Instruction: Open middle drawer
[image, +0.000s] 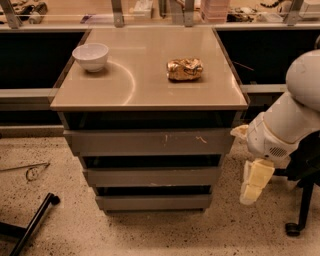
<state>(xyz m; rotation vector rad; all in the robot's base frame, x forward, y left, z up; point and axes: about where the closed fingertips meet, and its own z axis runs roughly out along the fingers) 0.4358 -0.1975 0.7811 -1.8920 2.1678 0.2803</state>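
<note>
Approach step: the tool (255, 182), fully open and holding nothing, is hanging lower right; next, reaching the middle drawer (152, 176).

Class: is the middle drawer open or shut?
Shut: the middle drawer shows no tray behind its front; the gripper hangs beside it, apart.

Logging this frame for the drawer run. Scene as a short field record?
middle drawer: closed, untouched
gripper: off to its right, about level with it, pointing down, not touching
top drawer: closed, white scratches
bottom drawer: closed
cabinet top: bowl back left, crumpled gold packet right of centre
</note>
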